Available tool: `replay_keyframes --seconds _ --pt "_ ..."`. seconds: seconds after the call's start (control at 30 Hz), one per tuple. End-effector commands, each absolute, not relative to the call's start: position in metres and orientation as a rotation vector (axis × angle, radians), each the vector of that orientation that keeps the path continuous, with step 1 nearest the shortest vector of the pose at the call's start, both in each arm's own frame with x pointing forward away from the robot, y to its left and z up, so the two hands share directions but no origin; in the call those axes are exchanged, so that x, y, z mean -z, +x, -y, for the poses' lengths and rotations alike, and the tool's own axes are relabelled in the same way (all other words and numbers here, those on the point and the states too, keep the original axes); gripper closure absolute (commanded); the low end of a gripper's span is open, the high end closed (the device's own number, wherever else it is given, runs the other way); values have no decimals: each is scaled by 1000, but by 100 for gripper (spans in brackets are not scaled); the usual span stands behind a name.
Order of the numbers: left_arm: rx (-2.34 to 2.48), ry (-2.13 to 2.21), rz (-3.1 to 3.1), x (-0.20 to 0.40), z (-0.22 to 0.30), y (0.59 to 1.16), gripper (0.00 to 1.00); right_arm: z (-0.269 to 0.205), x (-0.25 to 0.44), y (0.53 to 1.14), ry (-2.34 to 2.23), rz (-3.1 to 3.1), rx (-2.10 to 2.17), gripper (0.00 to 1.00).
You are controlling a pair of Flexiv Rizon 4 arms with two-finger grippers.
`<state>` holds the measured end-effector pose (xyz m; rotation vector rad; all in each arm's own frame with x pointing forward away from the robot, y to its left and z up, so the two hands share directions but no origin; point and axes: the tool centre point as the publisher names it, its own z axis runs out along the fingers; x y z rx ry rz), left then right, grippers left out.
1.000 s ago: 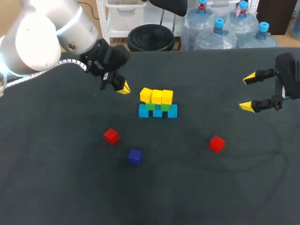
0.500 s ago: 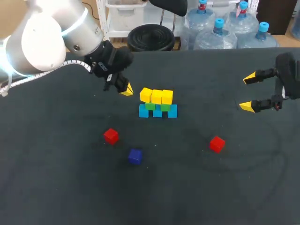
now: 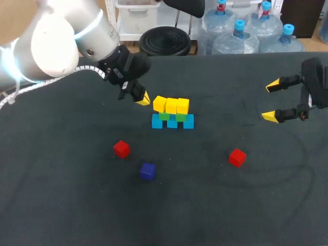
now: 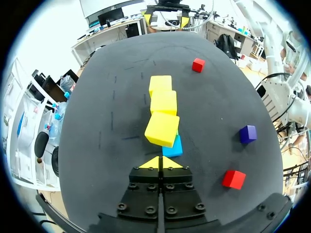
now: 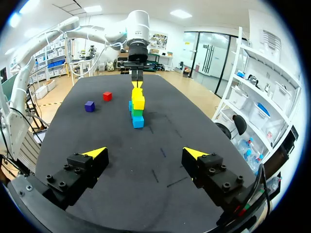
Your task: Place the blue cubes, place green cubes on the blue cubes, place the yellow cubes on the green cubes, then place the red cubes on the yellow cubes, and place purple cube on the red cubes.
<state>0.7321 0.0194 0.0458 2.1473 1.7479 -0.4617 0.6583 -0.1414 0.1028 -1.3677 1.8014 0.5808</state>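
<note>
I see the build standing near the middle of the dark table [image 3: 77, 205]. Three light blue cubes [image 3: 172, 123] sit in a row at the bottom, green cubes [image 3: 164, 116] show between the layers, and three yellow cubes [image 3: 171, 105] line up on top. All of them are plain, single-colour blocks. From my left wrist camera the yellow cubes [image 4: 164, 102] run straight away from the fingers. The nearest one looks a little turned against its neighbours, and one of the blue cubes [image 4: 172, 147] peeks out beneath it. My left gripper [image 3: 142, 99] hangs just beside the left end of the yellow row with its yellow tips pressed together and nothing between them. I cannot tell whether it touches the cube. One red cube [image 3: 121, 149] lies loose on the table in front of the build, to its left. The second red cube [image 3: 237, 157] lies well apart on the right, and the purple cube [image 3: 147, 171], a dark bluish violet, lies between them, nearer the first. My right gripper [image 3: 270, 100] is off at the right side of the table, far from every cube, with its fingers spread wide and empty. Its camera looks along the table at the build end on.
</note>
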Motion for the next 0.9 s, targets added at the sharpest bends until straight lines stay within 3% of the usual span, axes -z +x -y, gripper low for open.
replay_keyframes --seconds 0.03,0.9 --pt "462 2158 -1749 -46 -17 735 100 141 -102 659 -1367 -1799 -581 0" --pt "466 2173 -1750 -46 -9 727 100 141 -102 659 -1367 -1799 -581 0"
